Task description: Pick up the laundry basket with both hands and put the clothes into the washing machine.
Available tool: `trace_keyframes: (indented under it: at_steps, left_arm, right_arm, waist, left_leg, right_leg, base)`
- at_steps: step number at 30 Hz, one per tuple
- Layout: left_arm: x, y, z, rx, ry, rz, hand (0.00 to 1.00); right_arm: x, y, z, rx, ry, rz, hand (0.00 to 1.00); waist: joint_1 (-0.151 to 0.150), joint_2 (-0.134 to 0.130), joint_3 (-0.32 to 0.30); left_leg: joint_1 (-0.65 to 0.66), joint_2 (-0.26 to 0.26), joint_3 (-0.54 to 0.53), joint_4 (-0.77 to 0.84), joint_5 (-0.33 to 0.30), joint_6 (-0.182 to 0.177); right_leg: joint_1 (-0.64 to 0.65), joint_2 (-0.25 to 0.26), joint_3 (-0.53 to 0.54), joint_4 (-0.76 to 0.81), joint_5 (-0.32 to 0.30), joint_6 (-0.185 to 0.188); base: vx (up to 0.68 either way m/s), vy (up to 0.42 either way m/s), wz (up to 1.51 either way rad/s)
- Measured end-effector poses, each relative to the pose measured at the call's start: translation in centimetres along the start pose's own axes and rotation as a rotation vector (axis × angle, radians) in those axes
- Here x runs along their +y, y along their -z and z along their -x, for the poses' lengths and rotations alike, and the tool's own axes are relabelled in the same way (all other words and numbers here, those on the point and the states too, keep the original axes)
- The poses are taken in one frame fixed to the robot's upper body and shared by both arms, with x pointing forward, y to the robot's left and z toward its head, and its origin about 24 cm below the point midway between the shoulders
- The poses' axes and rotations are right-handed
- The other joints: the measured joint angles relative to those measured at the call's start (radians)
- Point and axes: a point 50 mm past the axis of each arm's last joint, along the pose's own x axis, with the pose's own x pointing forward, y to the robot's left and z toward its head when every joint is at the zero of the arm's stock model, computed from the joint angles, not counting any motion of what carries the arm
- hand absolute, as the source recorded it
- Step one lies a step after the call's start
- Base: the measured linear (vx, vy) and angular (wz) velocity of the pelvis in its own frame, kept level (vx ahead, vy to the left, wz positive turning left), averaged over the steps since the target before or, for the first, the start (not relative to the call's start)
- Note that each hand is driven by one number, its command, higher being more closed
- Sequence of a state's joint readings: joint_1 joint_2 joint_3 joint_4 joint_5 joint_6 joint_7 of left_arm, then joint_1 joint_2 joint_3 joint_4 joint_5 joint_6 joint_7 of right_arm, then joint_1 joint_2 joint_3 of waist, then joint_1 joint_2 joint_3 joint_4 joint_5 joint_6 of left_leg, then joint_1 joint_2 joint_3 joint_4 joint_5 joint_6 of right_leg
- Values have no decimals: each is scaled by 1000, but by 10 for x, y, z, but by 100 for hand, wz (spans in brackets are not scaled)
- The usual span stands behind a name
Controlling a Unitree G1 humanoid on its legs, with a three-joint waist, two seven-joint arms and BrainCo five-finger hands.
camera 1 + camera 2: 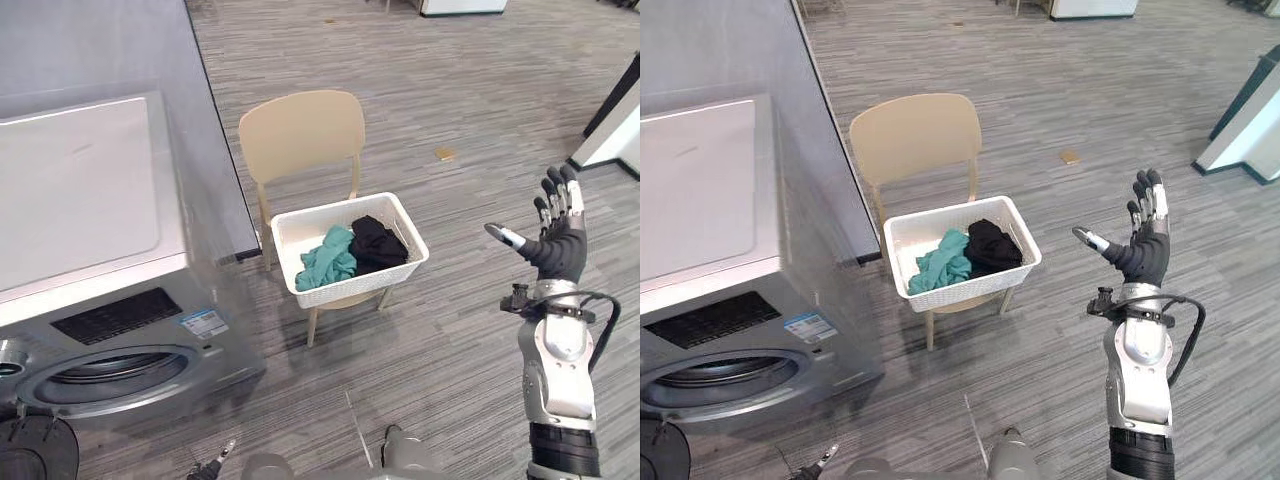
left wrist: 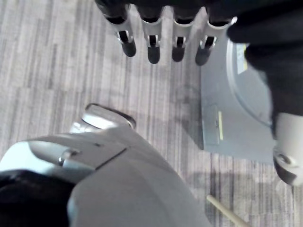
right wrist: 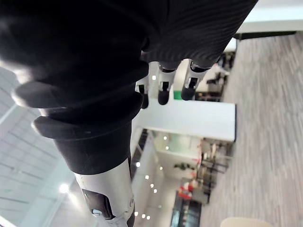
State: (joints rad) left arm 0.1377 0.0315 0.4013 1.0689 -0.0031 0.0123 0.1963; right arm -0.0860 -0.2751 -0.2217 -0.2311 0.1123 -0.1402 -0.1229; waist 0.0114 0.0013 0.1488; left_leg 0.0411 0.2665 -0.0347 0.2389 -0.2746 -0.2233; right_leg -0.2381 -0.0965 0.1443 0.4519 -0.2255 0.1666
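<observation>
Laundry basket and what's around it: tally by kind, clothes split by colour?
washing machine: 1
chair: 1
laundry basket: 1
teal garment: 1
black garment: 1
Total: 5 (both garments lie bunched in the basket, so each colour is counted as one piece)

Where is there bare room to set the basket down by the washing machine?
Bare floor lies between the chair and the raised right hand, and before the washing machine. The machine's flat top is bare. Tight: between chair and machine.
</observation>
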Motion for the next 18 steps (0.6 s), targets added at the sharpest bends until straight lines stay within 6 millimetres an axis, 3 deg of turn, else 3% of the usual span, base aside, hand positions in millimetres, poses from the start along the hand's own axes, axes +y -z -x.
trace_keyframes:
  at_steps: [2,3,5,9,11,12,13,15,17,18]
  left_arm:
    - [0,1,0,8,-5,52,0]
    - [3,-6,0,-15,-20,149,0]
    - [2,3,1,1,-15,123,0]
    - [4,5,2,3,-12,94,0]
    - [2,7,3,-4,3,66,0]
    - [-9,-5,2,-63,68,-2,0]
    - [-11,-7,2,-70,75,-9,0]
    - [-10,-5,3,-63,73,-11,0]
    - [-5,-10,2,-91,64,-6,0]
    - [-8,-18,2,-121,77,2,0]
  right_arm:
    - [6,1,0,3,-43,-2,0]
    - [22,5,-1,19,-169,8,0]
    - [27,8,-4,28,-200,13,0]
    - [27,14,-3,54,-222,35,0]
    - [33,29,-5,103,-353,154,0]
    - [54,39,-33,97,-561,348,0]
    - [55,42,-34,106,-562,357,0]
    - [60,45,-33,110,-591,374,0]
    - [81,41,-60,64,-665,437,0]
    - [85,37,-86,45,-697,569,0]
  waist:
    - [0,16,-5]
    - [8,-7,-8]
    - [7,0,-12]
    - [7,-6,-12]
    - [2,5,-15]
    - [44,12,-19]
    - [64,10,-17]
    - [71,9,-15]
    - [50,15,64]
    - [57,18,69]
  left_leg:
    - [-30,37,-45,-15,51,-3]
    - [-137,84,108,-1,217,115]
    - [-107,82,199,-40,217,115]
    - [-106,67,238,-54,217,114]
    - [-122,22,202,-50,216,113]
    - [-179,-40,164,-68,214,89]
    - [-192,-56,162,-67,214,89]
    - [-194,-74,155,-60,213,89]
    - [-215,-73,148,-32,192,86]
    - [-265,-66,155,-9,191,86]
  right_leg:
    - [-20,29,-65,64,-44,-45]
    - [-12,32,-200,17,-38,-110]
    - [8,35,-225,-4,-30,-120]
    - [12,22,-229,-34,-6,-103]
    - [95,-13,-266,-156,61,-72]
    - [143,-61,-304,-357,194,-27]
    - [146,-74,-306,-381,212,-26]
    - [159,-90,-308,-391,220,-23]
    - [151,-91,-308,-402,226,-27]
    - [105,-85,-290,-403,250,-28]
  base:
    - [8,-571,114]
    - [-3,-689,176]
    - [16,-342,92]
    - [-3,56,8]
    - [-40,350,64]
    - [-140,523,77]
    - [-183,495,64]
    - [-116,130,16]
    - [-227,31,-14]
    - [-246,4,-41]
